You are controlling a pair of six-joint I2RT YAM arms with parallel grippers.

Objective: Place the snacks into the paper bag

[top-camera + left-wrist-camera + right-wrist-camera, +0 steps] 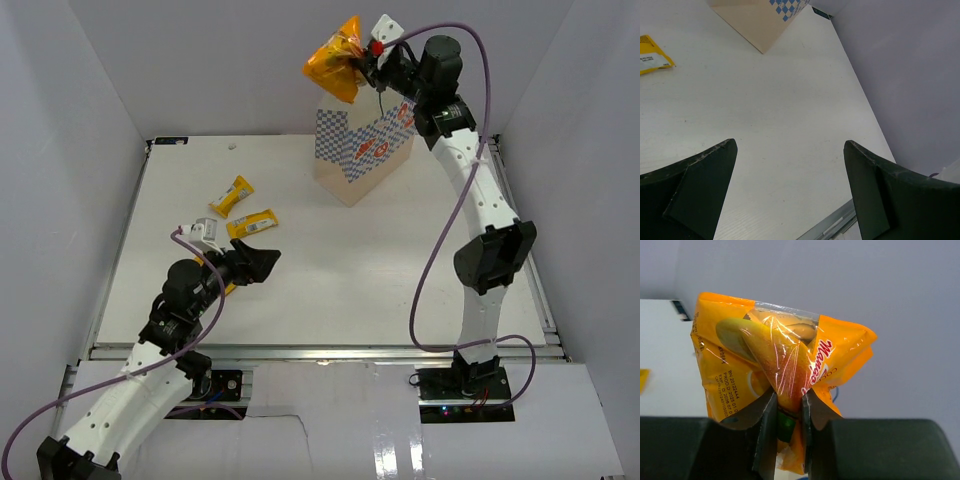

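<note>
**Right arm: orange chip bag clamped, held up over the paper bag**

Right wrist view: right gripper (788, 407) is pinched tight on the lower fold of the orange chip bag (755, 360), with crinkled film bunched between the two fingers. The bag hangs clear in the air and rests on nothing.

Top view: the chip bag sits above the far-left corner of the paper bag (365, 150) and is not inside it. The paper bag stands upright on the far side of the table (350, 290), right of centre, mouth open upward.

Left gripper (790, 145) is well up over the left part of the table, jaws spread wide, nothing between them.

Two slim yellow bars (233, 195) (252, 222) lie flat just beyond the left gripper, near each other and well apart from the paper bag.
</note>
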